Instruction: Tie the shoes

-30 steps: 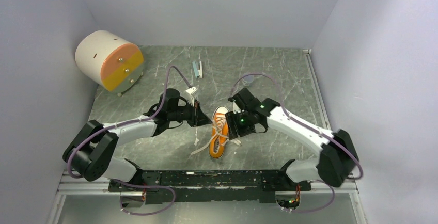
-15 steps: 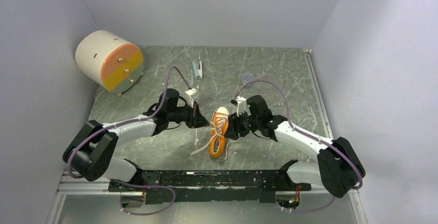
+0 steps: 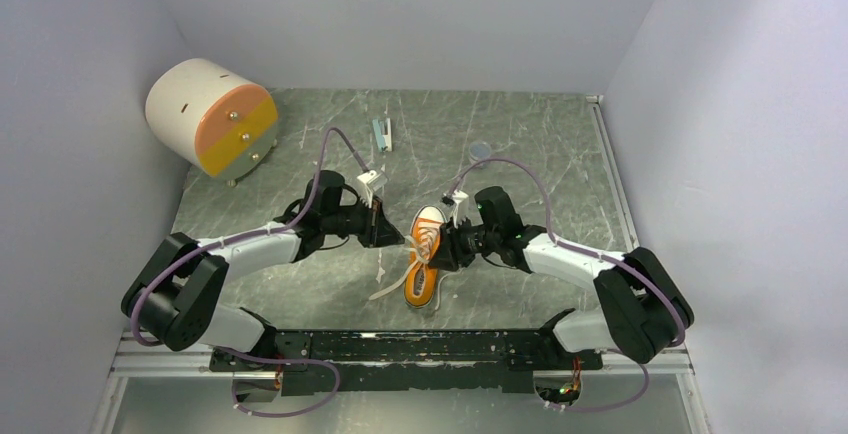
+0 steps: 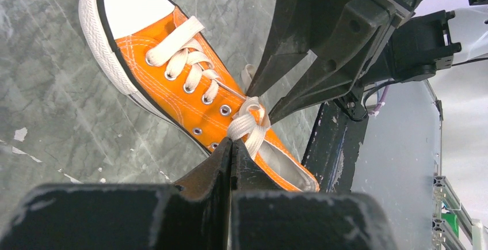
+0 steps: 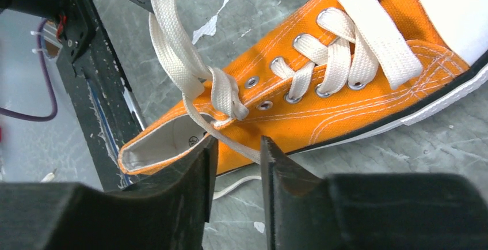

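The orange sneaker (image 3: 424, 259) lies in the middle of the table with its white toe cap pointing away. It also shows in the left wrist view (image 4: 172, 83) and the right wrist view (image 5: 322, 100). My left gripper (image 3: 393, 237) is at the shoe's left side, shut on a white lace (image 4: 247, 124) near the top eyelets and holding it taut. My right gripper (image 3: 446, 251) is at the shoe's right side. Its jaws stand apart, and a thin lace strand (image 5: 233, 146) runs between them. A loose lace end (image 3: 390, 289) trails on the table at the left.
A white drum with an orange face (image 3: 210, 116) stands at the back left. A small blue-white item (image 3: 383, 134) and a grey disc (image 3: 481, 152) lie at the back. The black base rail (image 3: 400, 346) runs just behind the shoe's heel. Walls close in on three sides.
My right arm has dropped and turned, bringing its gripper low against the shoe's right side. My left gripper has shifted slightly and still grips the lace.
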`<state>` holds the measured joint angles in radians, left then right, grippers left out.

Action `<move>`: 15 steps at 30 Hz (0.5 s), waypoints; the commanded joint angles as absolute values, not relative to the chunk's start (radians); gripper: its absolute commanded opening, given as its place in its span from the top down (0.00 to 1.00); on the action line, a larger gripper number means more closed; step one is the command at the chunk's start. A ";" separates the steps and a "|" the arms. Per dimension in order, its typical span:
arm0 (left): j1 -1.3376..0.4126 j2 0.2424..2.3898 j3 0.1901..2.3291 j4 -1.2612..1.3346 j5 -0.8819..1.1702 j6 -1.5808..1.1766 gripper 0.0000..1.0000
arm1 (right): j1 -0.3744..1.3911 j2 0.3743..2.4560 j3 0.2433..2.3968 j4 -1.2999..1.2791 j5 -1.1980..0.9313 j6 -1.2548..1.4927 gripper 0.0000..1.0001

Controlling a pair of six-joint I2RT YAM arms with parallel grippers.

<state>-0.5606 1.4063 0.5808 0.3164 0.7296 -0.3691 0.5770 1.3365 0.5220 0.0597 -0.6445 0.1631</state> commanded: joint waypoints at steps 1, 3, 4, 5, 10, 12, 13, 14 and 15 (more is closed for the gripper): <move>-0.540 1.387 0.595 0.322 0.765 -0.349 0.95 | 0.571 1.329 0.503 0.110 -0.684 0.171 0.67; -0.533 1.387 0.598 0.319 0.771 -0.345 0.95 | 0.572 1.317 0.497 0.100 -0.676 0.171 0.69; -0.530 1.387 0.599 0.320 0.774 -0.343 0.95 | 0.571 1.310 0.493 0.098 -0.674 0.171 0.69; -0.529 1.389 0.601 0.318 0.777 -0.341 0.95 | 0.571 1.307 0.493 0.096 -0.675 0.173 0.68; -0.522 1.386 0.607 0.318 0.793 -0.341 0.95 | 0.571 1.343 0.508 0.086 -0.668 0.173 0.60; -0.522 1.379 0.599 0.325 0.794 -0.347 0.95 | 0.571 1.354 0.515 0.078 -0.670 0.171 0.64; -0.521 1.377 0.598 0.325 0.794 -0.348 0.95 | 0.571 1.355 0.515 0.078 -0.671 0.171 0.67; -0.520 1.375 0.595 0.323 0.794 -0.347 0.95 | 0.572 1.352 0.513 0.079 -0.672 0.173 0.71; -0.521 1.372 0.594 0.319 0.793 -0.346 0.95 | 0.572 1.347 0.510 0.079 -0.674 0.175 0.79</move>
<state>-0.5312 1.4059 0.5808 0.3145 0.7605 -0.3588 0.5770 1.3464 0.5030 0.0704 -0.6647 0.1780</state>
